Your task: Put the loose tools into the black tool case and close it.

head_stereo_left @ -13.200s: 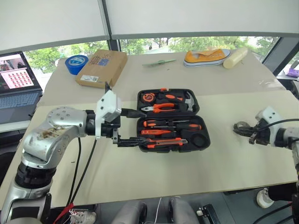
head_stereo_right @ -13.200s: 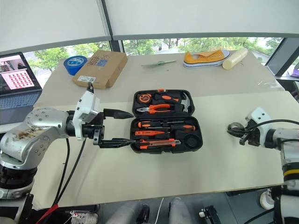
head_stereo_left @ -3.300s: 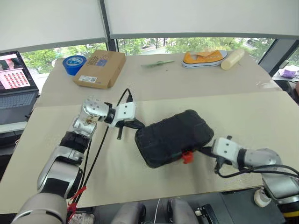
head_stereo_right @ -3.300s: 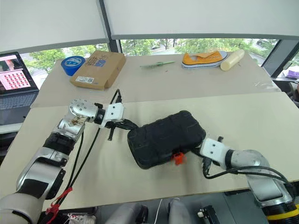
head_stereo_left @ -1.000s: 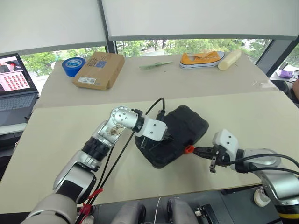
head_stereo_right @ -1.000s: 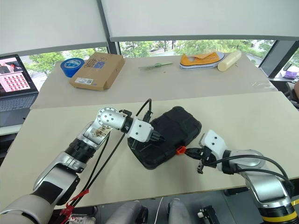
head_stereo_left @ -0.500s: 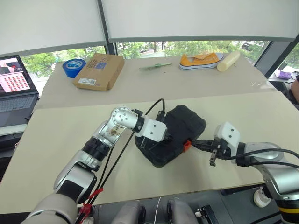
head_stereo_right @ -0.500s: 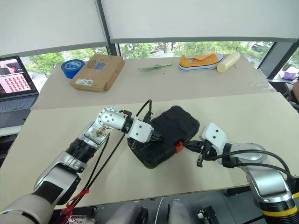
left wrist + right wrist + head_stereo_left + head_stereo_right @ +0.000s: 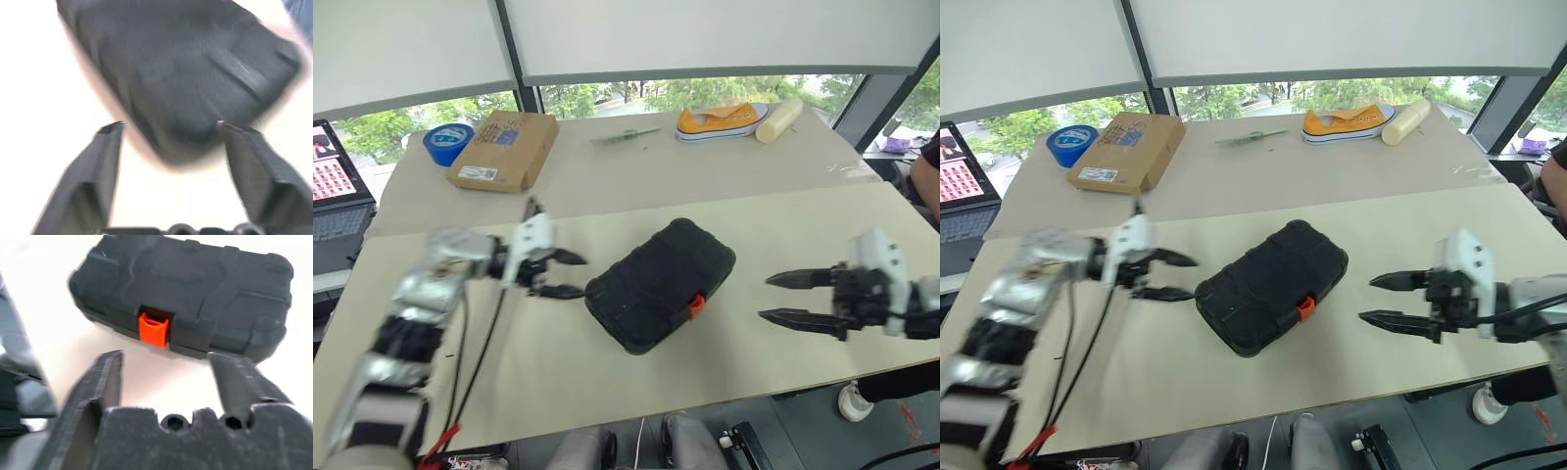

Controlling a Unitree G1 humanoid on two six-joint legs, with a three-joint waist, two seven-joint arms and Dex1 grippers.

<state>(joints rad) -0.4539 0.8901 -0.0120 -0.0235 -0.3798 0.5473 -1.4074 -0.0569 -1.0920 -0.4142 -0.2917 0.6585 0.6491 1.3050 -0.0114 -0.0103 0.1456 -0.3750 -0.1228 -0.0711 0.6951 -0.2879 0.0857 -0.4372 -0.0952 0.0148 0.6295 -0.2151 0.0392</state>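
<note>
The black tool case lies shut and askew in the middle of the table, its orange latch facing the front edge. The loose tools are out of view. My left gripper hovers open just off the case's left end, touching nothing. My right gripper is open too, a short way right of the latch side and pointing at it. The left wrist view has the case beyond empty fingers. The right wrist view shows the latch ahead of spread fingers.
At the back of the table are a cardboard box, a blue tape roll, a green item, a yellow shoe and a cream cylinder. A laptop sits far left. A person's arm shows at the right edge.
Both grippers have drawn back from the case: the left slid off the lid to the left, the right opened, rose and moved right from the latch. The head camera shifted.
</note>
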